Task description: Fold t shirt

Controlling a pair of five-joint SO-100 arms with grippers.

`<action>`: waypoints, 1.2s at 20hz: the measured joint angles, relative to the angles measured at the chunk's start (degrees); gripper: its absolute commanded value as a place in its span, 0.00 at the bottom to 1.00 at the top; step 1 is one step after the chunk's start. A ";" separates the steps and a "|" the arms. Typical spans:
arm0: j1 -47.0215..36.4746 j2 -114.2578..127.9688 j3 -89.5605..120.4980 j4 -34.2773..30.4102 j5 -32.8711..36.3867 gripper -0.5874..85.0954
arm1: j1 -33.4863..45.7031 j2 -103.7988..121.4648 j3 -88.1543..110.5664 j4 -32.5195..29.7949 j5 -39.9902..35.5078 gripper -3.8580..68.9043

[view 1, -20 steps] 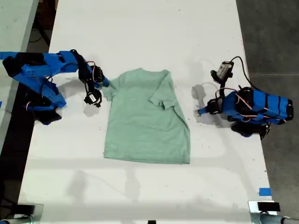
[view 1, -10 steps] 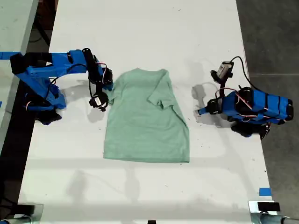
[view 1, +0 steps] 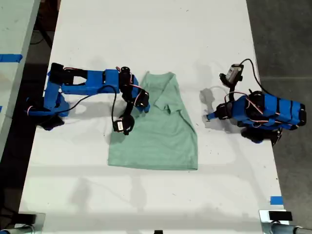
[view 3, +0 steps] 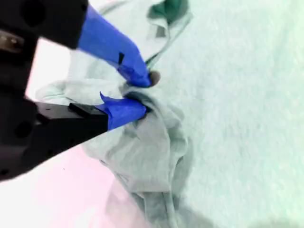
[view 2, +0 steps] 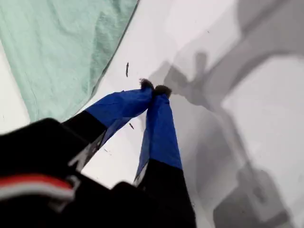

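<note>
1. The t shirt (view 1: 156, 131) lies mid-frame in the exterior view on the white table (view 1: 146, 34), between the two arms. My second gripper (view 1: 142, 103) is over its upper-left part in that view, at the sleeve.
2. Second wrist view: my second gripper (view 3: 137, 92) has its blue jaws pinched on a bunched fold of the t shirt (view 3: 237, 118); cloth is gathered and wrinkled around the tips.
3. My first gripper (view 1: 209, 116) sits off the shirt's right edge in the exterior view, near but apart from the cloth.
4. First wrist view: my first gripper (view 2: 154, 89) has its jaws closed tip to tip, nothing between them, over bare table; an edge of the t shirt (view 2: 61, 47) shows beyond.
5. Second arm reaches from the exterior view's left, stretched nearly horizontal, wrist bent down onto the shirt. First arm is folded compactly at that view's right.
6. Shirt: pale mint, plain, mostly flat; right sleeve in the exterior view already folded inward, lower hem straight.
</note>
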 measured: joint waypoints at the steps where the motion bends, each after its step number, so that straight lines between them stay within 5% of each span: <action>1: 0.44 -0.70 -0.70 0.88 0.26 0.06 | 0.00 0.00 0.00 0.00 0.00 0.06; 10: -7.21 21.18 13.36 2.72 -2.02 0.02 | -0.79 0.00 0.00 0.00 -0.26 0.06; 16: -14.50 61.44 59.59 -14.77 -2.72 0.00 | -0.79 0.00 0.00 0.00 -0.26 0.06; 21: -12.30 88.42 92.64 -27.25 -7.65 0.00 | -0.79 0.00 0.00 0.00 -0.26 0.06; 24: -12.92 108.72 106.70 -25.05 -7.82 0.00 | -0.79 0.00 0.00 0.00 -0.26 0.06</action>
